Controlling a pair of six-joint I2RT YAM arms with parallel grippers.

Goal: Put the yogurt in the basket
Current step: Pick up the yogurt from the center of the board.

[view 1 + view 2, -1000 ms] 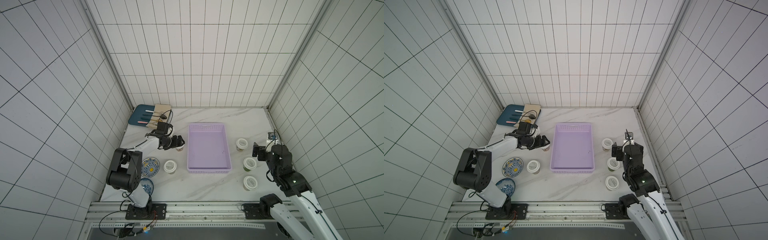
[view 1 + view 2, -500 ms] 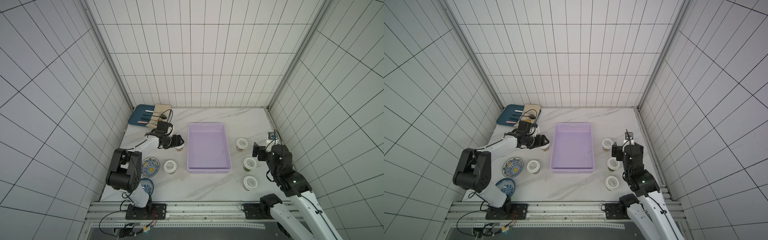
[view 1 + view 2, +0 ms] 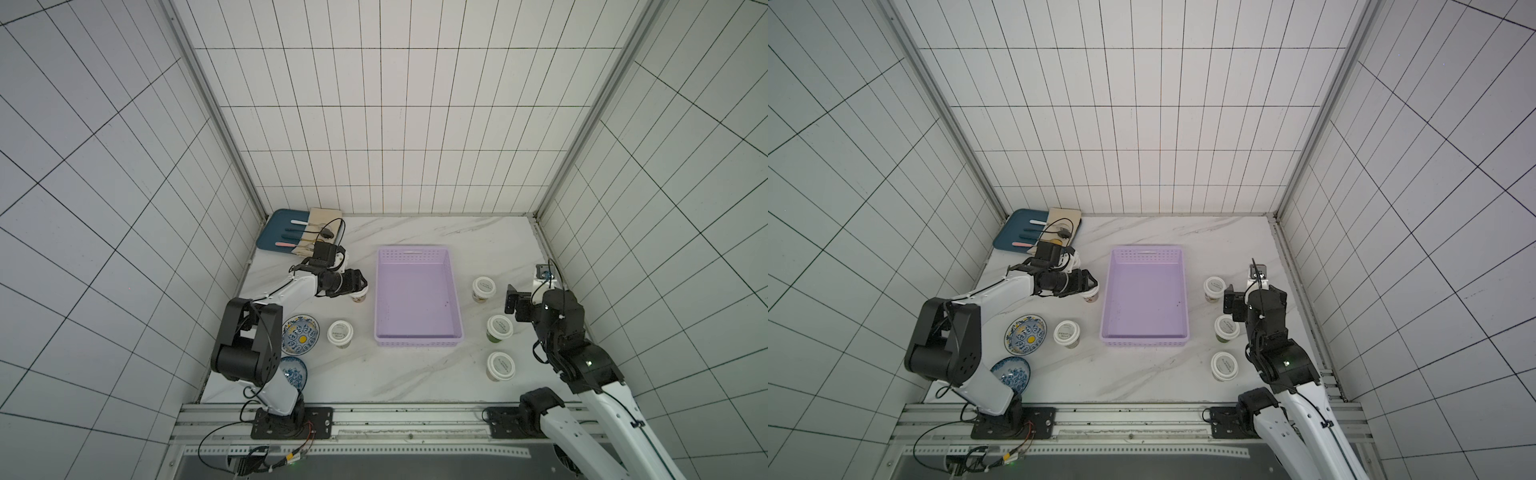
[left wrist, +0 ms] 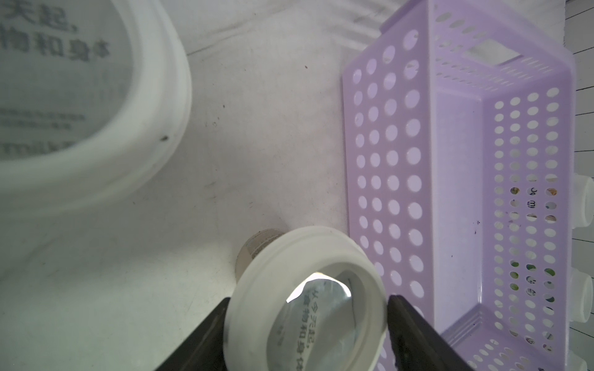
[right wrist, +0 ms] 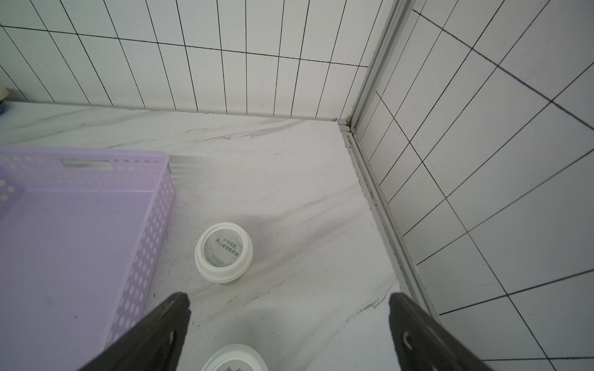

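pinches a yogurt cup (image 4: 289, 257) by its lid rim in the left gripper (image 4: 308, 300), just beside the wall of the empty basket (image 4: 459, 192) for a short lift in, and holds the right gripper (image 5: 288, 297) wide open near another cup (image 5: 223, 253) opposite.

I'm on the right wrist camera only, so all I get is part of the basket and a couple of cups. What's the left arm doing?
Observer: The left gripper is clamped on the lid of one yogurt cup, just outside a long wall of the basket.
Operator: Any other cup over on that side?
Observer: Yes. In a top view a free cup stands nearer the robot's bases, next to a patterned plate.
Operator: Is anything in the basket so far?
Observer: No. Both top views show its whole floor, and no cup is inside.
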